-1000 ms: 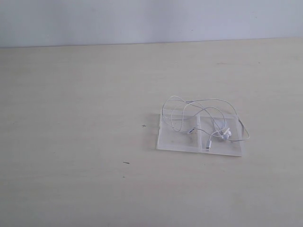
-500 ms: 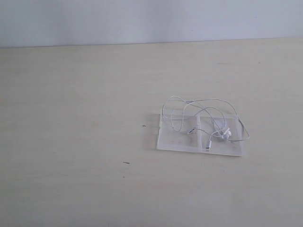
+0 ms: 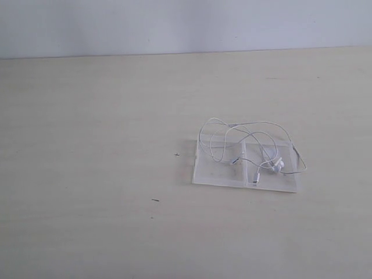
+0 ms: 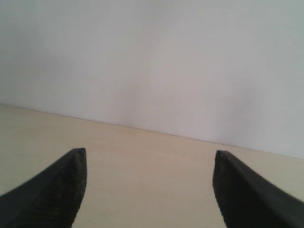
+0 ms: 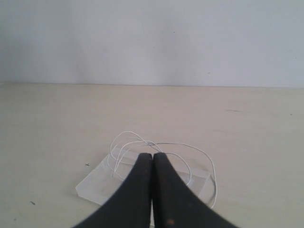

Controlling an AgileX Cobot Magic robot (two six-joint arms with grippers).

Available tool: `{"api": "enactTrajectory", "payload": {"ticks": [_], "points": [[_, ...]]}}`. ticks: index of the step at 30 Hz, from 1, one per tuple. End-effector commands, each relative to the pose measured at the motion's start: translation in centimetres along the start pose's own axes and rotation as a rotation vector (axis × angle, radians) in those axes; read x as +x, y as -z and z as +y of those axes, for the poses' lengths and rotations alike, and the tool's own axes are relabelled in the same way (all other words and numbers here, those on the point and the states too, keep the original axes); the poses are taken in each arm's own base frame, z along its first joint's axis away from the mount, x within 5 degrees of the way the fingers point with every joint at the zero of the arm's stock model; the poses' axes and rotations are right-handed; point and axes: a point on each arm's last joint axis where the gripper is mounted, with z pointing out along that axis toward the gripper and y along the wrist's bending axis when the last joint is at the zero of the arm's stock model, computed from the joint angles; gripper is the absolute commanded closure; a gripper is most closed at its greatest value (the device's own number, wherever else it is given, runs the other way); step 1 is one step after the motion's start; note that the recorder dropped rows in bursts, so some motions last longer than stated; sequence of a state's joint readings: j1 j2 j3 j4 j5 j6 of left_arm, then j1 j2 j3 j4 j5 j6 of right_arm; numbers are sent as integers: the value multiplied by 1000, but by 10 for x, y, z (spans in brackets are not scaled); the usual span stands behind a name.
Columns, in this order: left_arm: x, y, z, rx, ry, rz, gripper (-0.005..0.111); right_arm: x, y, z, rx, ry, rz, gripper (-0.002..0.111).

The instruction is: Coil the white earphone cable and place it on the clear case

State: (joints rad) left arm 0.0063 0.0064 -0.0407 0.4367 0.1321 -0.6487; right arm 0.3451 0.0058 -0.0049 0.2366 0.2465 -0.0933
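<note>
- Exterior view: a pale cream worktop (image 3: 87, 145) runs back to a plain light wall (image 3: 174, 23).
- The clear case (image 3: 218, 174) lies flat on the worktop, right of the middle of this view. Its two transparent panels sit side by side.
- The white earphone cable (image 3: 231, 124) rests on top of the case in loose, uneven loops. Some loops spill over the far edge, and one passes beyond the right-hand edge.
- The earbuds (image 3: 278, 165) lie together on the right-hand panel.
- Two tiny dark specks mark the worktop left of the case, one (image 3: 177, 154) near it and one (image 3: 155, 200) nearer the camera.
- Neither arm shows in this view.
- Left wrist view: the left end effector (image 4: 149, 154) has its two dark fingers spread wide apart. Nothing lies between them, and only bare worktop (image 4: 152, 199) and wall show beyond.
- Right wrist view: the right end effector (image 5: 152, 156) has its two dark fingers pressed fully together, tip to tip. Nothing can be seen gripped between them.
- Beyond those tips the clear case (image 5: 92, 185) lies on the worktop (image 5: 47, 118), partly hidden by the fingers.
- The white earphone cable (image 5: 183, 144) arcs in thin loops over the case and past its far edge.
</note>
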Motion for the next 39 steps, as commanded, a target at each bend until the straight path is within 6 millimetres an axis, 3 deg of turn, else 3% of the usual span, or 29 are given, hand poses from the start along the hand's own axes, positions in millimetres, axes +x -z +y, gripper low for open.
{"api": "enactTrajectory", "payload": {"ticks": [1,3,6,10,12,13,24,39], "points": [[-2,1,-5,86,-27,12,35,1,0,0,2,-2,-3,108],[-2,1,-8,135,-31,18,35,1,0,0,2,-2,-3,108],[2,2,-7,135,24,72,47,1,0,0,2,-2,-3,108],[9,1,-5,115,65,122,77,1,0,0,2,-2,-3,108],[9,1,-5,114,65,125,102,1,0,0,2,-2,-3,108],[10,1,-5,111,59,129,106,1,0,0,2,-2,-3,108],[24,4,8,-17,-55,288,107,1,0,0,2,-2,-3,108],[24,4,8,-17,-56,288,107,1,0,0,2,-2,-3,108]]}}
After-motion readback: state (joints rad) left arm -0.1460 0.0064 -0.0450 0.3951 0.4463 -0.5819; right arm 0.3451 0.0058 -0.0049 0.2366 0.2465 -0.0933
